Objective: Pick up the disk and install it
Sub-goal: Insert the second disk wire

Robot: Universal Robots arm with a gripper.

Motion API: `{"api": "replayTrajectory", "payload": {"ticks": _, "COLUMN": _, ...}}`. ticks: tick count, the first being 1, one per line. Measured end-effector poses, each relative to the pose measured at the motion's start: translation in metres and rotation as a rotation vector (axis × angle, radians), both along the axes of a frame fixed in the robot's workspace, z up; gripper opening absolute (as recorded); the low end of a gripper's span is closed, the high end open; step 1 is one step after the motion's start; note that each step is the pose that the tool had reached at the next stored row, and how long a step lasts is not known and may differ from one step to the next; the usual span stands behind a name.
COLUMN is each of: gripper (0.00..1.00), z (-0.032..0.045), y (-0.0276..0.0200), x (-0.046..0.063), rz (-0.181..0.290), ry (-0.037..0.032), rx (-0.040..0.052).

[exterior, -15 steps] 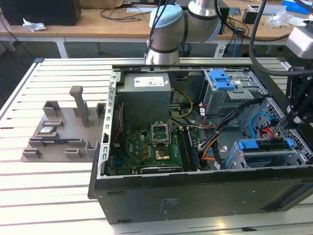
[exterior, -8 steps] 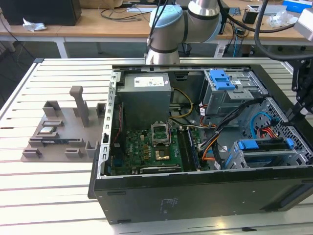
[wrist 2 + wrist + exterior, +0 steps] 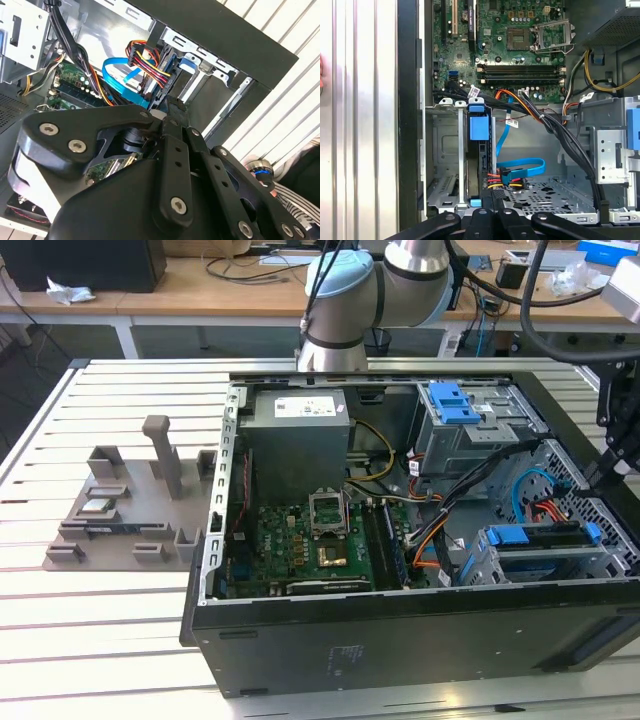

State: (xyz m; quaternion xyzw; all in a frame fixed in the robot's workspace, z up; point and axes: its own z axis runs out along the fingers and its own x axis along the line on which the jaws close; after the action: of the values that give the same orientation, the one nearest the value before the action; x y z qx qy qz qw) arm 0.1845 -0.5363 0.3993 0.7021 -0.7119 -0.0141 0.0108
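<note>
A workshop with wooden desks along the back wall is surrounding a white slatted counter point(image 3: 120, 620), where an open black tower computer case point(image 3: 400, 635) is lying on its side. Inside it, a green motherboard point(image 3: 300, 550) is sitting beside a large grey power supply box point(image 3: 298, 440).

The disk, a flat black-and-silver hard drive with blue plastic rails point(image 3: 478, 150), is standing on edge in the grey metal drive cage point(image 3: 442, 165) at the case's corner, with a blue plastic tab at its end; in the exterior view it point(image 3: 545, 540) is lying toward the exterior view's right. It is looking seated in its bay, so the carrying part of the task appears largely done. Whether it is fully latched I cannot tell.

The black hand point(image 3: 492, 220) is hovering just above the disk, its linkages showing in both wrist views. Whether its fingers are open or closed on anything I cannot tell.

Counting: one disk, one case, one power supply and one grey printed fixture point(image 3: 130, 505) on the counter.
</note>
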Motion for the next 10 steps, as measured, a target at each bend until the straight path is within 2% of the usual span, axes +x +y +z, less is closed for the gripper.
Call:
{"api": "replayTrajectory", "payload": {"ticks": 4, "gripper": 0.36, "z": 0.0000, "y": 0.0000, "x": 0.000, "rz": 0.000, "ry": 0.0000, "rx": 0.0002}}
{"api": "replayTrajectory", "payload": {"ticks": 5, "gripper": 0.36, "z": 0.0000, "y": 0.0000, "x": 0.000, "rz": 0.000, "ry": 0.0000, "rx": 0.0002}}
{"api": "replayTrajectory", "payload": {"ticks": 6, "gripper": 0.42, "z": 0.0000, "y": 0.0000, "x": 0.000, "rz": 0.000, "ry": 0.0000, "rx": 0.0003}}
{"api": "replayTrajectory", "payload": {"ticks": 7, "gripper": 0.42, "z": -0.0027, "y": 0.0003, "x": -0.002, "rz": 0.000, "ry": 0.0000, "rx": 0.0000}}
{"api": "replayTrajectory", "payload": {"ticks": 8, "gripper": 0.42, "z": -0.0088, "y": 0.0022, "x": -0.007, "rz": 0.001, "ry": 0.0000, "rx": 0.0001}}
{"api": "replayTrajectory", "payload": {"ticks": 10, "gripper": 0.42, "z": -0.0127, "y": 0.0053, "x": -0.009, "rz": 0.002, "ry": 0.0000, "rx": 0.0002}}
